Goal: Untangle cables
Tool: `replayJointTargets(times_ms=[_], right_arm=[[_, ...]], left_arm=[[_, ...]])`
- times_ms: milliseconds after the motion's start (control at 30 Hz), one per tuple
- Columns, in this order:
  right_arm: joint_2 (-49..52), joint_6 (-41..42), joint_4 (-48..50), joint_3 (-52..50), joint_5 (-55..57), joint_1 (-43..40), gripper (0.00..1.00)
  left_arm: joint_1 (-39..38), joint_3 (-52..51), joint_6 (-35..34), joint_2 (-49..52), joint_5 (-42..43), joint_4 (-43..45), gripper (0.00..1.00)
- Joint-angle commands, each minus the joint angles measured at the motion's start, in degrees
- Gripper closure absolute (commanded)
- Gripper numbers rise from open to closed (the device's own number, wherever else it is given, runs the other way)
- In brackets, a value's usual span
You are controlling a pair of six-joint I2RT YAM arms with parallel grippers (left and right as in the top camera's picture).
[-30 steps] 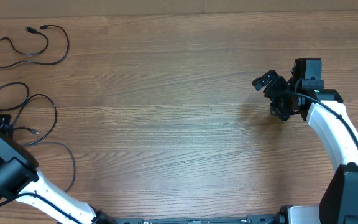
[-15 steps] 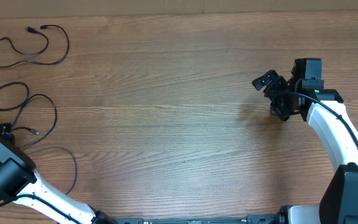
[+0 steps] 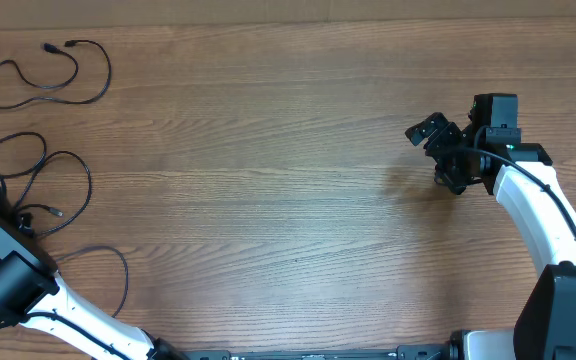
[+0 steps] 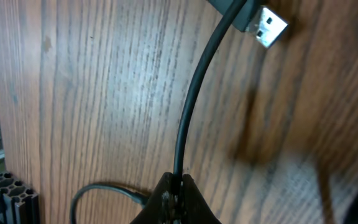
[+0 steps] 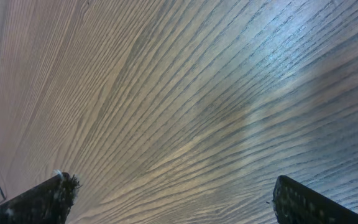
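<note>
A separate black cable (image 3: pixel 48 78) lies in a loose loop at the far left corner of the table. A tangle of black cables (image 3: pixel 53 185) lies at the left edge, with another loop (image 3: pixel 118 270) nearer the front. My left gripper (image 3: pixel 8 215) is at that tangle, shut on one black cable (image 4: pixel 191 106); a silver USB plug (image 4: pixel 267 25) lies beside that cable. My right gripper (image 3: pixel 438 150) is open and empty, above bare wood on the right, far from the cables.
The wooden table (image 3: pixel 288 200) fills the view. The right wrist view shows only bare wood grain (image 5: pixel 179 106) between its fingers.
The left arm has shifted slightly toward the front with the cable in its grip, and the front loop has spread wider. The right arm has not moved.
</note>
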Motion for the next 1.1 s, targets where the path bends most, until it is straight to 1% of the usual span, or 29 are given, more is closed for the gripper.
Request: replayJointTargets(times_ms=[0,100,233,367,400,467,567,600,700,833,867,900,933,967,1067], right_arm=[[0.0,-0.2,0.3,1.3,0.6,-0.1,0.0],[0.0,-0.2,0.3,1.3,0.6,-0.1,0.0],[0.0,-0.2,0.3,1.3,0.6,-0.1,0.0],[0.0,-0.2,0.3,1.3,0.6,-0.1,0.0],[0.0,-0.2,0.3,1.3,0.6,-0.1,0.0],[0.0,-0.2,0.3,1.3,0.6,-0.1,0.0],[0.0,-0.2,0.3,1.3,0.6,-0.1,0.0],[0.0,-0.2,0.3,1.3,0.6,-0.1,0.0],[0.0,-0.2,0.3,1.3,0.6,-0.1,0.0],[0.0,-0.2,0.3,1.3,0.6,-0.1,0.0],[0.0,-0.2,0.3,1.3,0.6,-0.1,0.0],[0.0,-0.2,0.3,1.3,0.6,-0.1,0.0],[0.0,-0.2,0.3,1.3,0.6,-0.1,0.0],[0.0,-0.2,0.3,1.3,0.6,-0.1,0.0],[0.0,-0.2,0.3,1.3,0.6,-0.1,0.0]], left_arm=[[0.0,-0.9,-1.2,-1.7,-3.0,0.3,0.95],[0.0,-0.9,-1.2,-1.7,-3.0,0.4,0.89],[0.0,-0.9,-1.2,-1.7,-3.0,1.0,0.83],[0.0,-0.9,-1.2,-1.7,-3.0,1.1,0.82],[0.0,-0.9,-0.9,-1.7,-3.0,1.3,0.77],[0.0,-0.8,0.0,-1.7,-3.0,1.7,0.72],[0.0,0.1,1.2,-1.7,-3.0,1.5,0.7],[0.0,0.7,2.0,-1.7,-2.8,1.4,0.69],[0.0,3.3,3.0,-1.7,-2.7,-0.4,0.61],[0.0,9.0,3.0,-1.7,-2.8,-4.9,0.57],[0.0,10.9,3.0,-1.7,-2.6,-6.2,0.54],[0.0,12.2,3.1,-1.7,-2.4,-7.0,0.46],[0.0,14.0,3.8,-1.7,-1.8,-8.0,0.3],[0.0,16.5,5.7,-1.7,-0.1,-8.8,0.11],[0.0,18.9,10.5,-1.7,3.4,-8.7,0.12]])
